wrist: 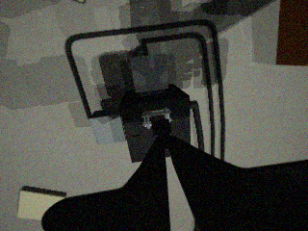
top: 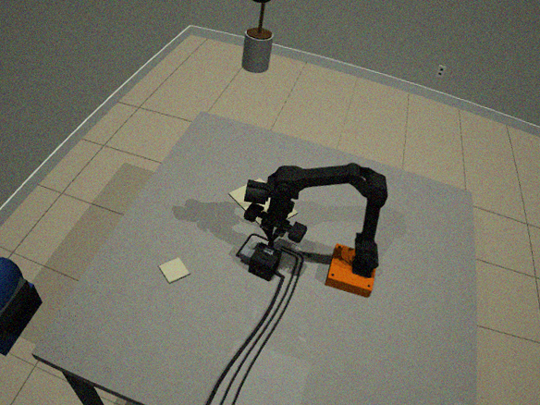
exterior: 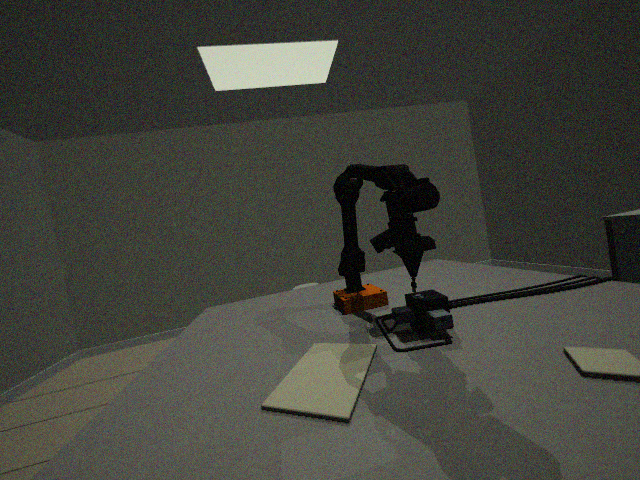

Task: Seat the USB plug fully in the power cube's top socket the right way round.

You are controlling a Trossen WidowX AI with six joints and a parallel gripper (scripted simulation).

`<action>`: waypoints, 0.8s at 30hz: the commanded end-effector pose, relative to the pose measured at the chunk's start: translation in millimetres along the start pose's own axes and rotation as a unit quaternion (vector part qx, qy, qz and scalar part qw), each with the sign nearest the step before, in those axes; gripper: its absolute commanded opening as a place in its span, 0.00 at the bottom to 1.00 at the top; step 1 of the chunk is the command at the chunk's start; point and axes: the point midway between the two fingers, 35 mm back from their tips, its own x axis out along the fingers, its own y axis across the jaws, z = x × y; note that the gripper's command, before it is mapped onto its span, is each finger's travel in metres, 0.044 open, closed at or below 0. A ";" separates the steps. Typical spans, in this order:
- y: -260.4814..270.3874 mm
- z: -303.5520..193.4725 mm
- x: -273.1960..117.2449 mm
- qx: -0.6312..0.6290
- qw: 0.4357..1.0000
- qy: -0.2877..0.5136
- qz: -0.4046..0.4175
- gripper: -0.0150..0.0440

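Wrist view: our gripper point(top: 271, 242) point(exterior: 413, 279) point(wrist: 165, 141) is nearly closed, pinching the USB plug point(exterior: 413, 286) point(wrist: 161, 126) above the power cube point(top: 264, 261) point(exterior: 427, 300) point(wrist: 140, 141); likely light, stiff, slippery, so we'd grip its body squarely.
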 end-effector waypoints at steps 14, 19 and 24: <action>0.4 -1.5 1.8 -0.003 1.000 0.008 0.001 0.25; 0.4 -1.7 2.4 -0.003 1.000 0.010 0.001 0.25; 0.4 -2.0 3.0 -0.003 1.000 0.012 0.001 0.25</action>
